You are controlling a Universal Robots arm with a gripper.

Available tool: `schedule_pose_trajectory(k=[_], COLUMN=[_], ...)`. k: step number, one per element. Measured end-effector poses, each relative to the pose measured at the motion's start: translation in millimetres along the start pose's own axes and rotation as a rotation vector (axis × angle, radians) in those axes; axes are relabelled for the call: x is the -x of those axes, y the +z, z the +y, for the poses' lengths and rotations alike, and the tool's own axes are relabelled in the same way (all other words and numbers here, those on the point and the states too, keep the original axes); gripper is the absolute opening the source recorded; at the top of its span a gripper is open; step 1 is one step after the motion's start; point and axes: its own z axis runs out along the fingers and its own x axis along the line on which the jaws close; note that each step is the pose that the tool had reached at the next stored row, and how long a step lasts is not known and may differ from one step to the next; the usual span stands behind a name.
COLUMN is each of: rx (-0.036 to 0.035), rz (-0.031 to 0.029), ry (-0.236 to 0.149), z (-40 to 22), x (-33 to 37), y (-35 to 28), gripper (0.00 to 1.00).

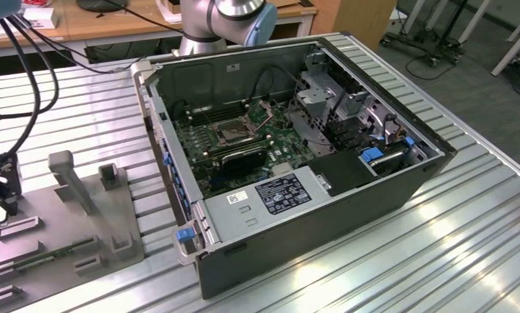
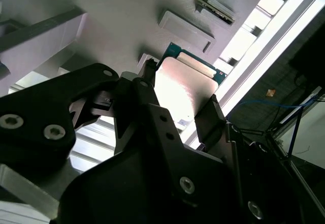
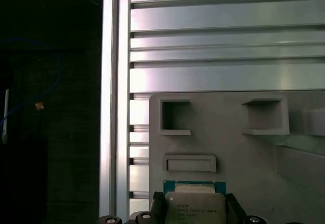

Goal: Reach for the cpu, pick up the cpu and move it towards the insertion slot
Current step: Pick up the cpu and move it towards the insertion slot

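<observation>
The gripper is down over the grey fixture plate. Its black fingers are closed against two opposite edges of the cpu, which lies between them just beside a small raised block on the plate. In the exterior view, the insertion slot sits on the green board inside the open computer case. The case stands on the slatted tabletop, close beside the plate at the exterior view's left.

Worktop: ribbed aluminium slats. Carries an open black computer case, centre, lying on its side. Grey fixture plate with upright blocks at the exterior view's left, near the case.
</observation>
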Motion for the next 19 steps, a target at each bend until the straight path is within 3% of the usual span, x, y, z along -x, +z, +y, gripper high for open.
schedule_pose_trajectory(k=[19], rx=[0.0001], rz=[-0.0002], ry=[0.000], z=[0.4], x=[0.1], y=[-10.2], gripper=[0.55])
